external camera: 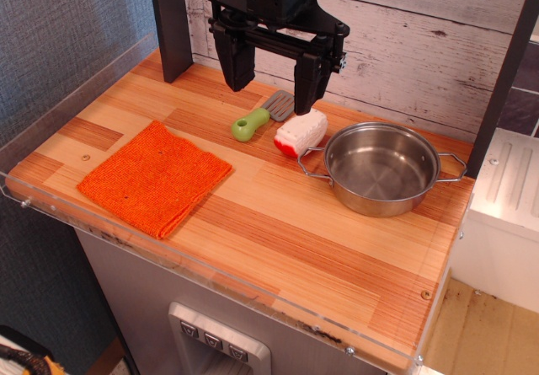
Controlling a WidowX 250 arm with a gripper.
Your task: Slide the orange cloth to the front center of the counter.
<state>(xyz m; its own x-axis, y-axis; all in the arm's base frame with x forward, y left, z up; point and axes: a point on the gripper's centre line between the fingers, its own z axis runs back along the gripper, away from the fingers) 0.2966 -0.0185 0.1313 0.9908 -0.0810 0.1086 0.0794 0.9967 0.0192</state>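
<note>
The orange cloth lies flat on the left part of the wooden counter, one corner near the clear front rim. It is roughly square with a coarse knit. My gripper hangs open above the back middle of the counter, to the right of and behind the cloth, its two black fingers spread wide with nothing between them. It is well apart from the cloth.
A green-handled spatula and a white-and-red toy lie below the gripper. A steel pot stands at the right. A clear acrylic rim edges the counter. A dark post stands at back left.
</note>
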